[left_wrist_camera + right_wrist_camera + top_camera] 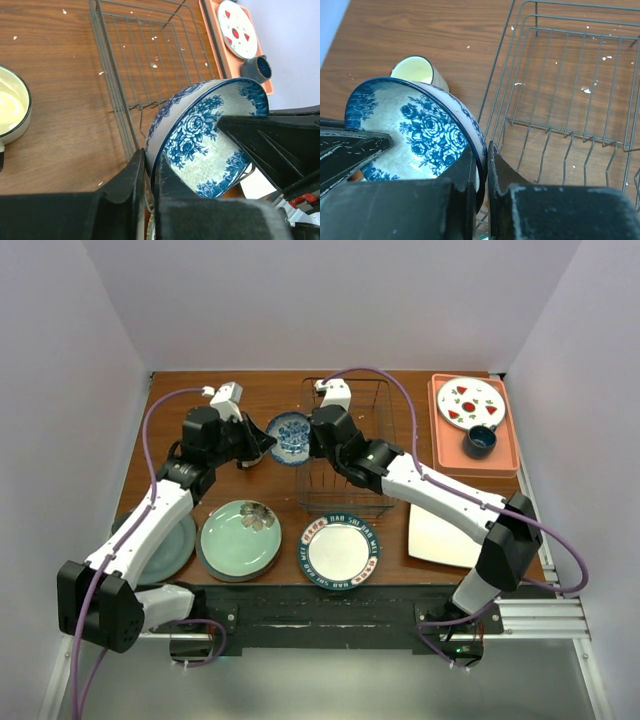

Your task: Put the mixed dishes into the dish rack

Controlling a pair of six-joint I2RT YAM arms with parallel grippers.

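Handover, I judge | small blue-and-white floral ceramic bowl (200, 135) tilted on edge just left of dark thin-wire dish rack (565, 75) | left gripper (150, 167) pinches one rim, right gripper (482, 160) clamps the opposite rim | I read this as passing it rackward

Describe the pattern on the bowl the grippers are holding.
The bowl has blue roses and leaves on white, dark blue rim. Shows best in the right wrist view.
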